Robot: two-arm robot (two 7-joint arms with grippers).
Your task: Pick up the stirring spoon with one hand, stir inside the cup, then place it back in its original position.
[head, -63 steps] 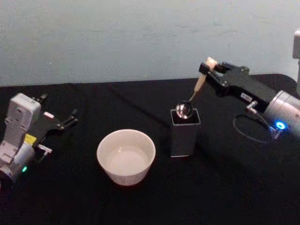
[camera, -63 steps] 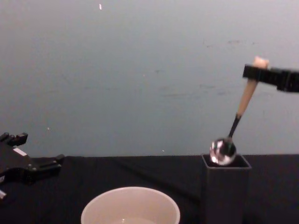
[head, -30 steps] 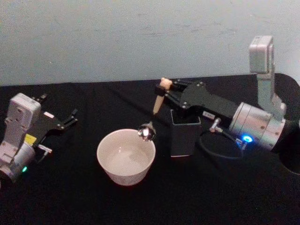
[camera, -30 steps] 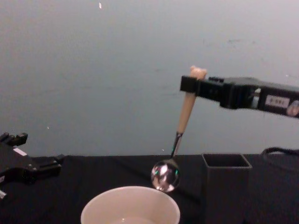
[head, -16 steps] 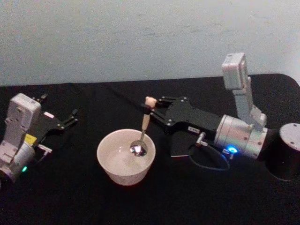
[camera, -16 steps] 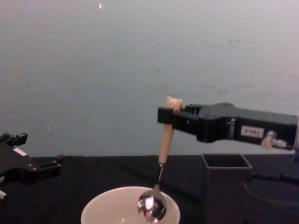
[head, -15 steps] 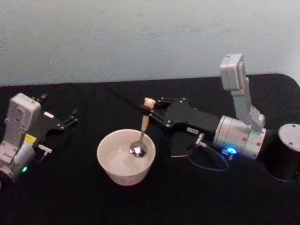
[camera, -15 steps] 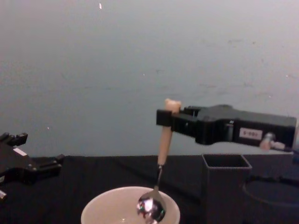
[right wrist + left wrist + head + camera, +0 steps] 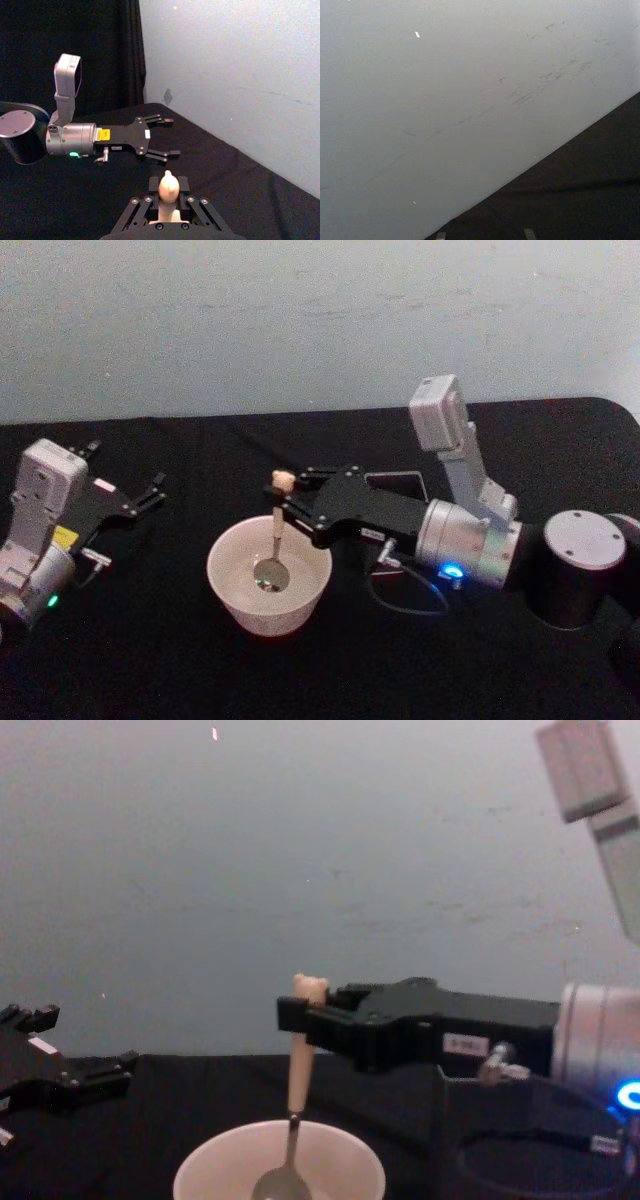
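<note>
Nearly upright stirring spoon (image 9: pixel 276 532) in right gripper (image 9: pixel 284 493), bowl down inside cup (image 9: pixel 236 604).

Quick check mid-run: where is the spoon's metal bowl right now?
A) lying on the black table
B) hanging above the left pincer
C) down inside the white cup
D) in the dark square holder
C: the right pincer holds the stirring spoon nearly upright by its beige handle, and its metal bowl sits below the rim, inside the cup.
</note>
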